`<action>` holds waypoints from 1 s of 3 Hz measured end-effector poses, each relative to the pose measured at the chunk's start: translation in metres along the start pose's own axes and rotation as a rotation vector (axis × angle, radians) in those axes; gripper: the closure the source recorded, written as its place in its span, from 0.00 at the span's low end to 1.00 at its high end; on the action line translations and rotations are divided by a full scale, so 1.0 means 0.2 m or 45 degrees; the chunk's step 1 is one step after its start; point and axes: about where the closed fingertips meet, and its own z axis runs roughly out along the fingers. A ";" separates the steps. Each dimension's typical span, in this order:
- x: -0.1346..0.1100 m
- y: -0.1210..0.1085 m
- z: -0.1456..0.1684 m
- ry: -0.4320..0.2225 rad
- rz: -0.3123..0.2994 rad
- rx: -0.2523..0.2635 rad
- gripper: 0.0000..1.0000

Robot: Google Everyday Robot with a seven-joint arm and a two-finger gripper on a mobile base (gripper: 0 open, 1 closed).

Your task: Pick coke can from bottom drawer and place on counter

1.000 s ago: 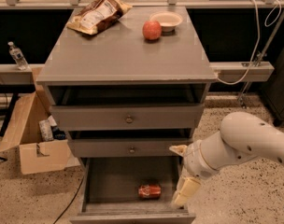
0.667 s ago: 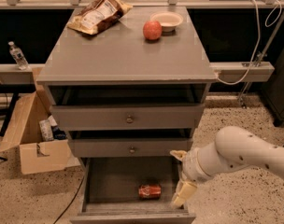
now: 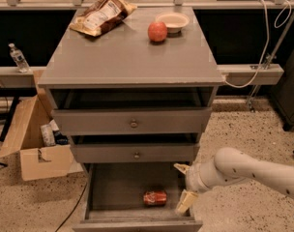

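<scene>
The coke can (image 3: 155, 197) lies on its side on the grey floor of the open bottom drawer (image 3: 113, 187), near the front middle. My gripper (image 3: 183, 185) is at the drawer's right side, just right of the can and apart from it, with its two pale fingers spread open and empty. The white arm reaches in from the right. The counter (image 3: 127, 57) is the grey top of the cabinet, above the two upper drawers.
On the counter stand a red apple (image 3: 157, 31), a white bowl (image 3: 172, 21) and a snack bag (image 3: 101, 15). An open cardboard box (image 3: 33, 144) sits on the floor to the left. A water bottle (image 3: 17, 58) stands on the left ledge. A cable hangs at right.
The arm has lowered; the gripper stays at the drawer's right side near the can. The can has not moved.
</scene>
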 end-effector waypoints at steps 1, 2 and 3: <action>0.09 -0.07 0.23 -0.032 -0.003 -0.036 0.00; 0.10 -0.07 0.25 -0.035 -0.008 -0.040 0.00; 0.14 -0.08 0.34 -0.045 -0.030 -0.061 0.00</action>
